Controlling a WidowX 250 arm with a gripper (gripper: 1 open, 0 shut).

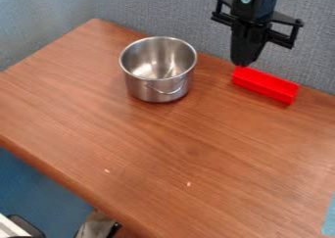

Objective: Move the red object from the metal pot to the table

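The red object (267,85), a small bright brick-shaped block, lies flat on the table (157,154) near its far right edge, outside the metal pot (159,69). The pot stands upright and empty at the back middle of the table, its brushed inside showing. My gripper (244,59) hangs black and vertical just above and behind the left end of the red block, fingers together with nothing between them, clear of the block.
The wooden tabletop ends close behind and to the right of the red block, with a grey-blue wall beyond. The near left corner drops off to the floor, where some dark clutter (94,228) shows.
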